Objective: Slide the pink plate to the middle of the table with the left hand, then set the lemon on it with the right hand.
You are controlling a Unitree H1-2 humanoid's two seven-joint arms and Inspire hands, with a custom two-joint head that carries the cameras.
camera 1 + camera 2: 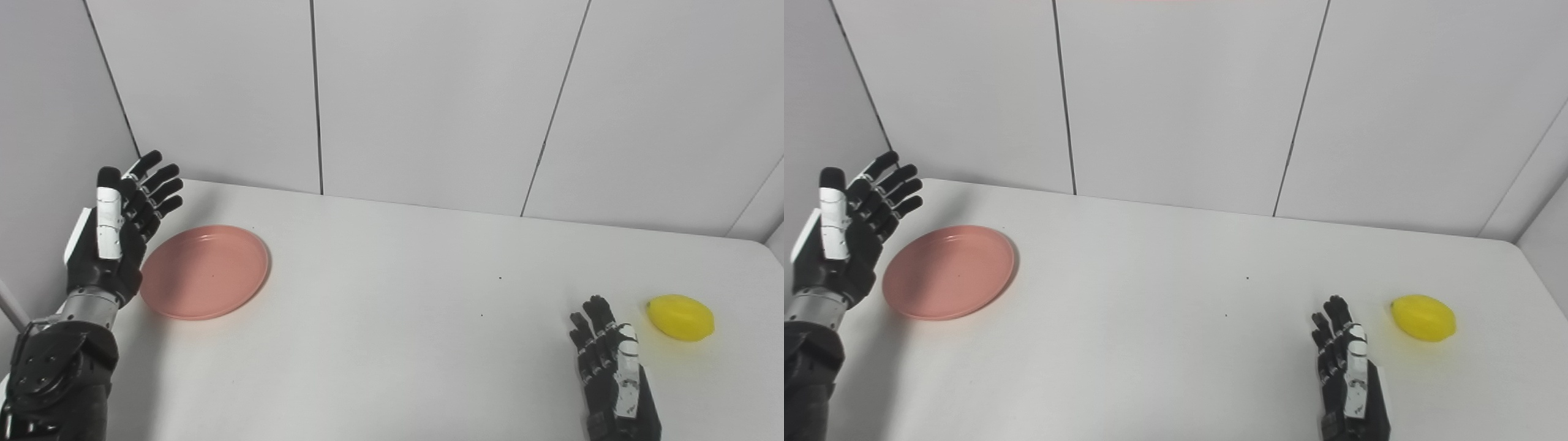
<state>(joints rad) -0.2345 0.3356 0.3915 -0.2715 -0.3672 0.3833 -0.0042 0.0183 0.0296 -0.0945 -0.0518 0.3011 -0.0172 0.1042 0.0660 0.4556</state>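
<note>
Table: white top (392, 294) runs across the scene, with pale wall panels (429, 92) behind it at the far side.
Pink plate: pink plate (205, 271) lies flat on the far left part of the table, well short of the middle, and nothing rests on it.
Lemon: lemon (680, 317) sits on the right side of the table, nearer than the plate, well apart from it and not on it.
Left hand: left hand (119, 229) stands raised at the left edge of the scene, just left of the plate; its palm faces the plate and its fingers (160, 177) are spread and pointing up and away, holding nothing. Whether it touches the plate's rim cannot be told.
Right hand: right hand (1347, 373) is low over the near right of the table, just left of the lemon and apart from it; its fingers (1332, 321) are stretched out toward the far side, close side by side, with nothing between them.
</note>
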